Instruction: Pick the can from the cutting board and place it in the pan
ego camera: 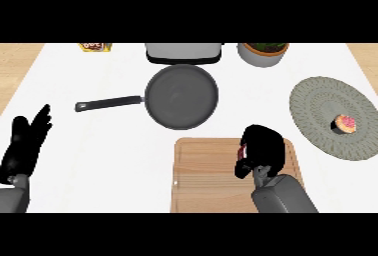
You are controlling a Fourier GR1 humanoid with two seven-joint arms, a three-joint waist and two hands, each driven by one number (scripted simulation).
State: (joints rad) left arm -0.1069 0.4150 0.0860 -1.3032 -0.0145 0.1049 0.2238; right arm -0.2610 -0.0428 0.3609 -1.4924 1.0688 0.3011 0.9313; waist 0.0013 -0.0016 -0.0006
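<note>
White counter [88,140]; right hand [262,150] fingers curled round can [242,151] on cutting board [210,175].

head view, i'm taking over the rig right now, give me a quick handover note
Right hand: over the cutting board, fingers curled round the can, of which only a red sliver shows.
Left hand: open, resting at the left edge, fingers up.
Pan: beyond the board, nothing in it, handle pointing left.
Done: can grasped, it seems; whether it has left the board cannot be told.
Left: carry the can to the pan, set it inside, release.
</note>
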